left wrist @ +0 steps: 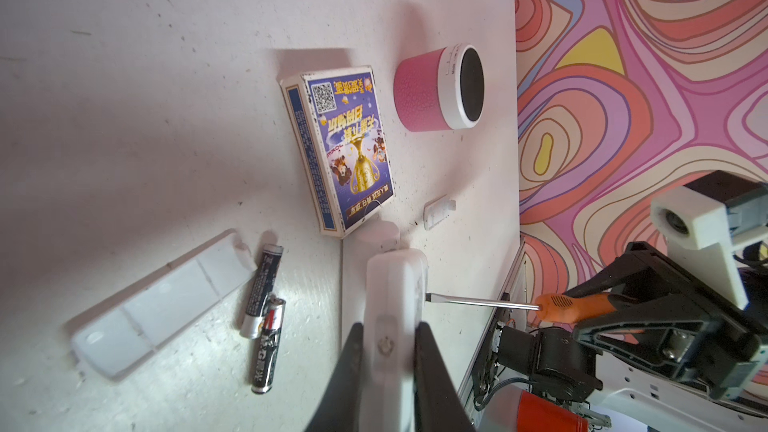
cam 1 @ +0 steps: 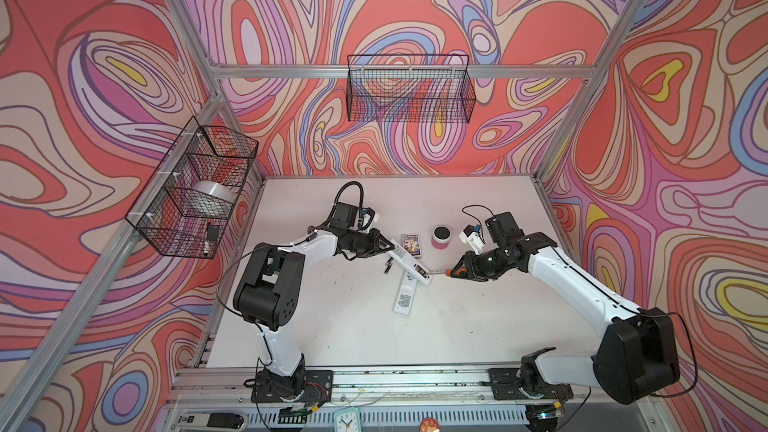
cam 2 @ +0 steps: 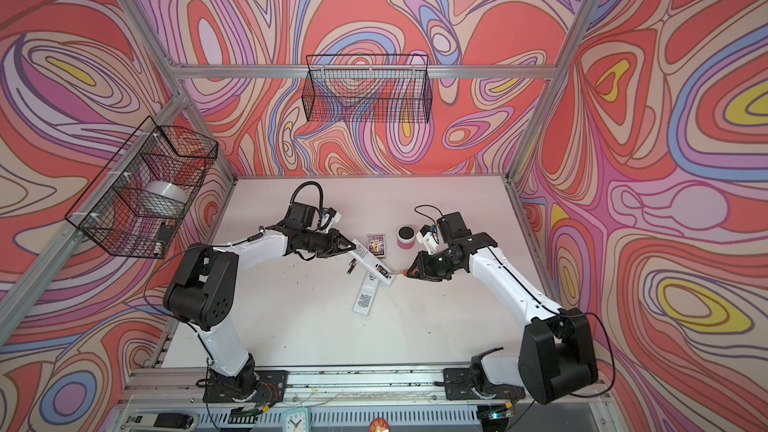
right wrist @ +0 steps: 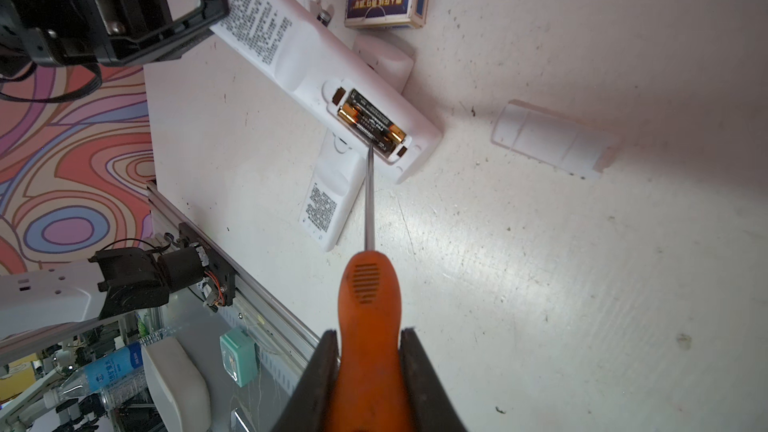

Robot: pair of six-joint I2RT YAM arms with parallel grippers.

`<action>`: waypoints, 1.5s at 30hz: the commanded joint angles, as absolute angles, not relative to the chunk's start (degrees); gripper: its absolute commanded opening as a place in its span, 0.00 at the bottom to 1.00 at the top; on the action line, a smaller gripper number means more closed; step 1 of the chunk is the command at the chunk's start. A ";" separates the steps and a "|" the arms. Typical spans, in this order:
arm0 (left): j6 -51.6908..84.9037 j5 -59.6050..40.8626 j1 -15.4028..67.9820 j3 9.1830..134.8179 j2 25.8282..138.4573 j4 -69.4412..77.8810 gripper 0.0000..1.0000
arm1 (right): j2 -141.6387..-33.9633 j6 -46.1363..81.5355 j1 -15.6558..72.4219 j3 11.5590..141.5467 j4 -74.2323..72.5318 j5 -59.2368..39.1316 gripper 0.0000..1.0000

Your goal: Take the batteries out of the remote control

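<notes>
At the near edge of the bench (cam 1: pixel 332 326), an aluminium rail (cam 1: pixel 415 378) runs from side to side. Nearest to the rail, a second remote (cam 1: pixel 403 299) lies flat with its printed label up. Its far end passes under the remote control (right wrist: pixel 291 51), which crosses it at an angle, back face up, with the battery compartment uncovered. The compartment holds two fitted batteries (right wrist: pixel 372 122), side by side, dark with gold-coloured ends.

The right claw (right wrist: pixel 369 332) is closed on the orange handle of a screwdriver (right wrist: pixel 365 284), one finger on each side. The steel shaft points at the compartment. The tip sits at the compartment edge, at the side of the nearer battery. Actual contact cannot be confirmed.

The left claw (left wrist: pixel 390 328) is closed on the opposite end of the remote control, one finger against each long edge. Two loose batteries (left wrist: pixel 262 290) lie on the bench near that end, touching, one set partly past the other. In both top views they appear just left of the remote control. A white battery cover (left wrist: pixel 162 305) lies flat just beside them.

Farther back, a blue card box (cam 1: pixel 411 245) lies flat near the remote control. A pink speaker (cam 1: pixel 441 236) stands upright just to the right of the box. On the left wall, a wire basket (cam 1: pixel 195 189) holds a white roll (cam 1: pixel 214 195). A second wire basket (cam 1: pixel 409 93) hangs on the back wall.
</notes>
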State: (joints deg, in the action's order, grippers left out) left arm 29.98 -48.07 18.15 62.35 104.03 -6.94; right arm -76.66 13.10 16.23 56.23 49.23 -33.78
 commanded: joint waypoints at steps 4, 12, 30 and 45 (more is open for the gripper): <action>26.89 -42.63 17.05 62.91 107.09 -14.77 0.00 | -76.45 10.81 18.28 53.46 58.04 -35.64 0.06; 27.15 -43.55 16.84 62.61 107.41 -14.23 0.00 | -75.55 10.31 18.28 54.19 59.46 -36.63 0.06; 29.25 -46.94 16.81 58.30 105.05 -6.50 0.00 | -77.38 18.04 19.78 52.58 47.00 -46.03 0.06; 17.99 -52.77 16.22 37.66 89.37 28.02 0.00 | -70.78 32.19 19.78 60.63 54.95 -32.38 0.07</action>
State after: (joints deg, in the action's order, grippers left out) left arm 22.79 -52.40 16.82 42.15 91.53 14.70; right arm -72.90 28.08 19.59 58.19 53.15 -33.87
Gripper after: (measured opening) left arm 0.182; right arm 0.266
